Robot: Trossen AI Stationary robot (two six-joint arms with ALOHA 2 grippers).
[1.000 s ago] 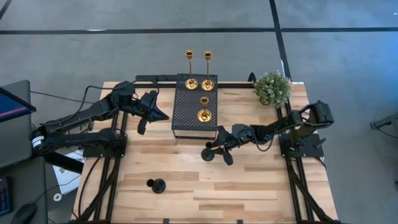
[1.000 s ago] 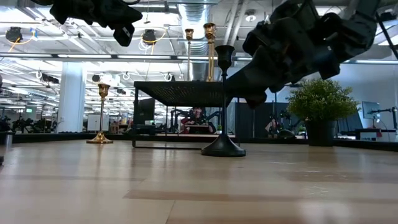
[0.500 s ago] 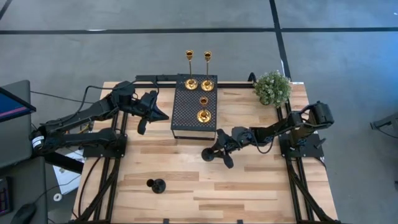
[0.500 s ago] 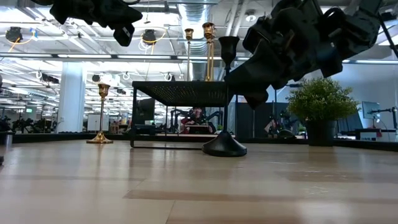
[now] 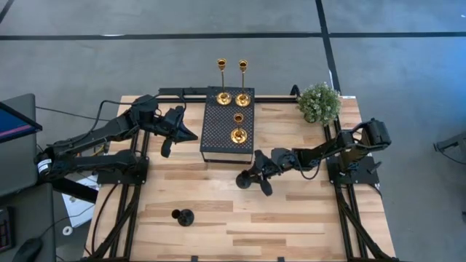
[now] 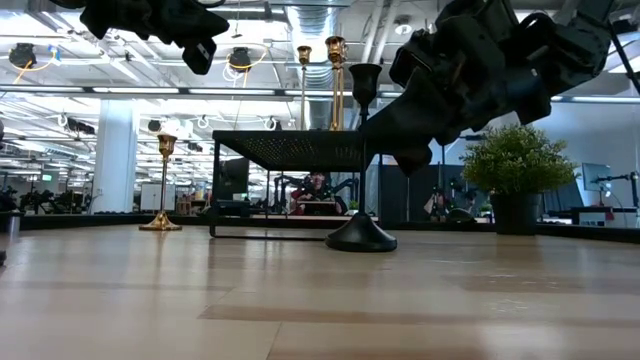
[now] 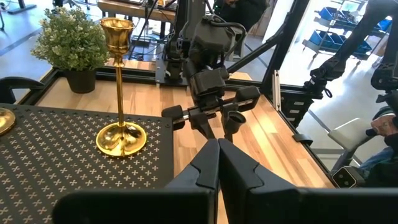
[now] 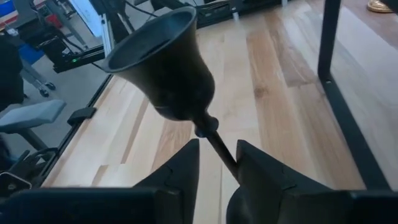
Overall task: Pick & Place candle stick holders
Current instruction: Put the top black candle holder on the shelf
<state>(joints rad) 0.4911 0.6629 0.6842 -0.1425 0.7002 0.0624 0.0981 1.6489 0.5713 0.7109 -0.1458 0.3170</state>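
My right gripper (image 5: 256,175) is closing on a short matte black candlestick holder (image 6: 361,232) in front of the black perforated platform (image 5: 227,124). Its cup (image 8: 163,59) fills the right wrist view. A second black holder (image 5: 183,216) stands on its base near the table's front. Three gold holders (image 5: 239,134) stand on the platform. Another gold holder (image 6: 162,185) stands on the table left of the platform in the low view. My left gripper (image 5: 183,132) is shut and empty, raised left of the platform. My right gripper has the black holder's thin stem (image 8: 217,149), a little below the cup, between its two fingers (image 8: 184,168). The fingers come from the table's right, slanting down, and lie across the stem. The holder stands slightly tilted, its base (image 6: 361,238) low at the table top.
A small bushy green plant (image 5: 319,102) stands at the table's far right corner. Bare wooden table lies between the platform and the near edge. Both arms' bases (image 5: 353,169) stand at the table's sides.
My right gripper has closed slightly around the black holder. Its cup leans more than a second ago, and its base has tipped a little while staying at about the same spot in front of the platform.
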